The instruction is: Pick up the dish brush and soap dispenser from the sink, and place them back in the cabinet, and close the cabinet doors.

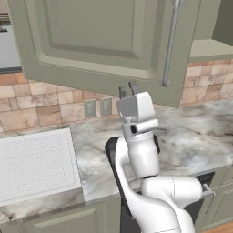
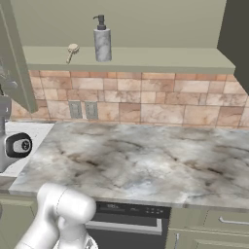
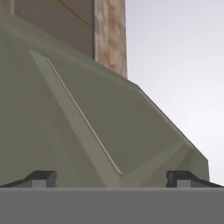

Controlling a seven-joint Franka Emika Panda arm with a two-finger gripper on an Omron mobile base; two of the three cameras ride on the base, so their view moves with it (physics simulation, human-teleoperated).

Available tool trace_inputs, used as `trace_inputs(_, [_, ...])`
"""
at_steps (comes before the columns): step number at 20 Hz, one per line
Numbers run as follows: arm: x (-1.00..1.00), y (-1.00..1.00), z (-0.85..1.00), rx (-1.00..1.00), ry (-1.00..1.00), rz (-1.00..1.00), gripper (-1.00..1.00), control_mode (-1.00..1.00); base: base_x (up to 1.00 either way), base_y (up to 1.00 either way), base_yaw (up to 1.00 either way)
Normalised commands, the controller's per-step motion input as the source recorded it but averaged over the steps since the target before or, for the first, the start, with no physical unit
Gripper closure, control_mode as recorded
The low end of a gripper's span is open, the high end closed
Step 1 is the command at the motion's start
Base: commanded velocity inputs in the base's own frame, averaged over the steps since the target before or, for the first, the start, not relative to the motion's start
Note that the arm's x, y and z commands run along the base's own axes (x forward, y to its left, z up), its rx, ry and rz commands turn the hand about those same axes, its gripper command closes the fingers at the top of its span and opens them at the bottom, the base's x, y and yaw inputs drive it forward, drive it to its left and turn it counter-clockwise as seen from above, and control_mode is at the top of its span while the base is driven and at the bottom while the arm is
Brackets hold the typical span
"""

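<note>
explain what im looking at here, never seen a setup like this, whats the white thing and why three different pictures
The white thing is a robot arm on a base that can drive, in a computer-rendered kitchen. Two pictures come from cameras on that base, one behind the arm to its left, one to its right. The third comes from a camera on the hand, looking along its tool; the two small dark tips at the bottom stand wide apart, so the tool is open and holds nothing.

In the left picture the tool is raised close to the lower edge of an open olive-green cabinet door with a long silver handle. The hand camera looks at that green panel from close up.

In the right picture, the soap dispenser stands upright on the cabinet shelf, and the dish brush lies beside it. Below is a marble counter; the white sink drainboard sits at the left.
</note>
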Motion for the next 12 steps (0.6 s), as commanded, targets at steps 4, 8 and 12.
trace_inputs(4, [0.15,-0.14,0.30,0.02,0.05,-0.04,-1.00,-1.00,0.00,0.00,0.00])
trace_inputs(8, [0.10,-0.16,0.26,0.03,0.04,-0.02,-1.00,-1.00,0.00,0.00,0.00])
trace_inputs(12, [0.04,-0.11,0.23,0.02,0.04,-0.02,-1.00,-1.00,0.00,0.00,0.00])
